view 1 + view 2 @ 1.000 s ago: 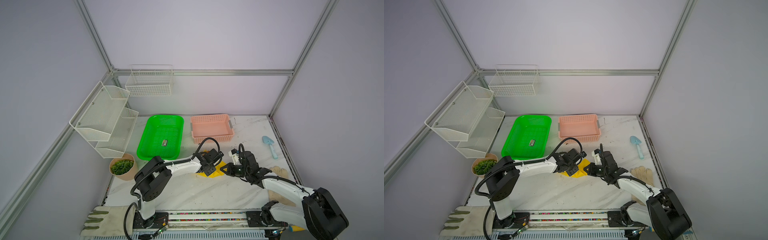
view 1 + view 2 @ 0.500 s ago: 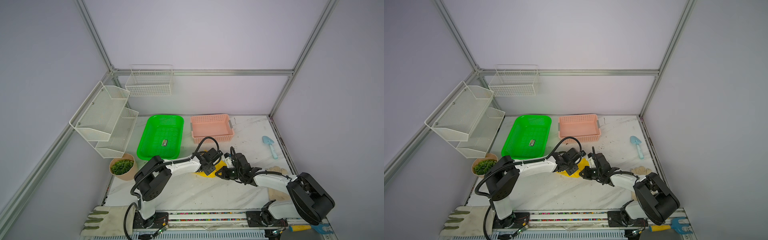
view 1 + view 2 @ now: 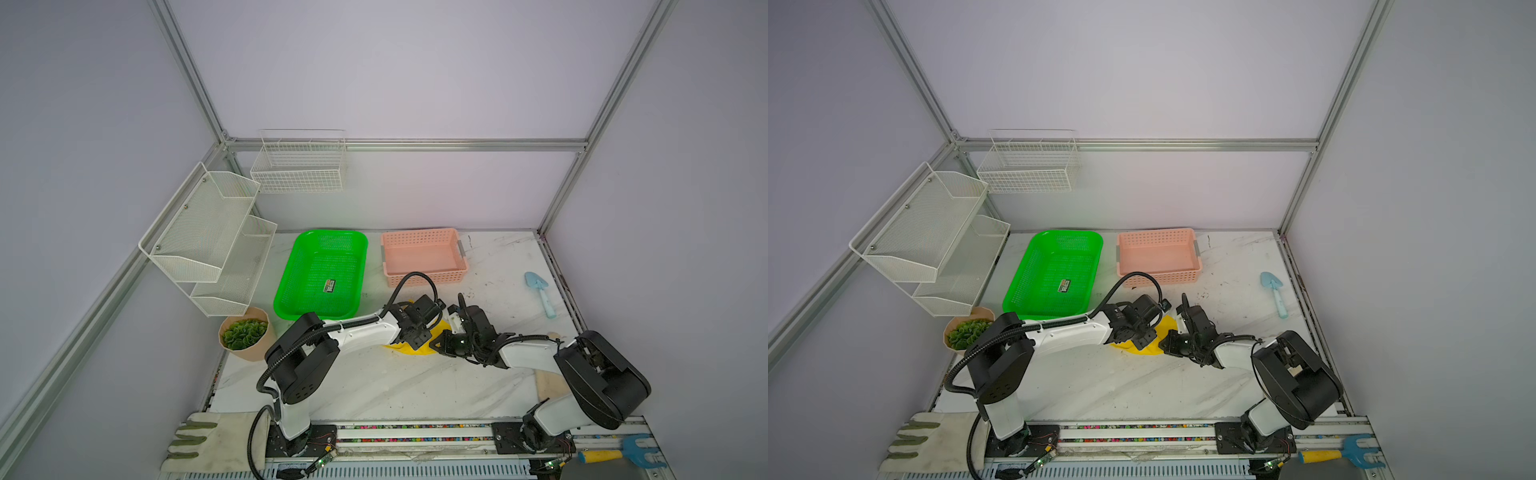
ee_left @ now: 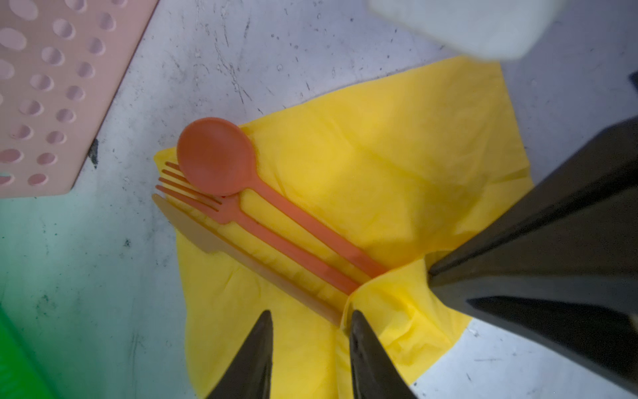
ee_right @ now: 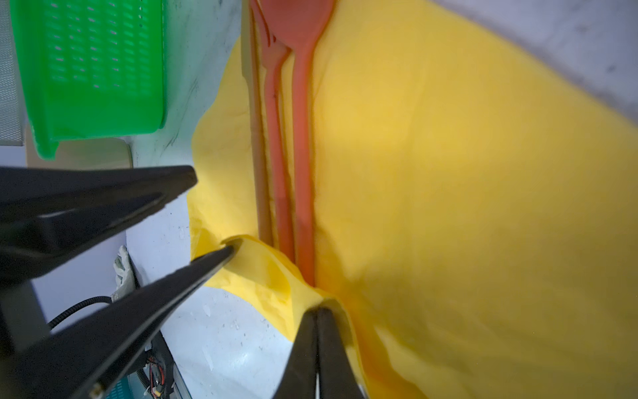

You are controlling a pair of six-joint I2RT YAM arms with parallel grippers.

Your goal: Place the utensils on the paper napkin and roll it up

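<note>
While your right pincer clamps a folded corner of the paper napkin, your left pincer stands apart beside it.
The orange spoon and fork lie side by side on it.

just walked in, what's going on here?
An orange plastic spoon, matching orange fork and tan knife lie side by side on the yellow paper napkin. The right arm has its jaws shut on a corner folded over the handle ends; the left arm holds its jaws open beside that fold. Not rolled yet.
</note>
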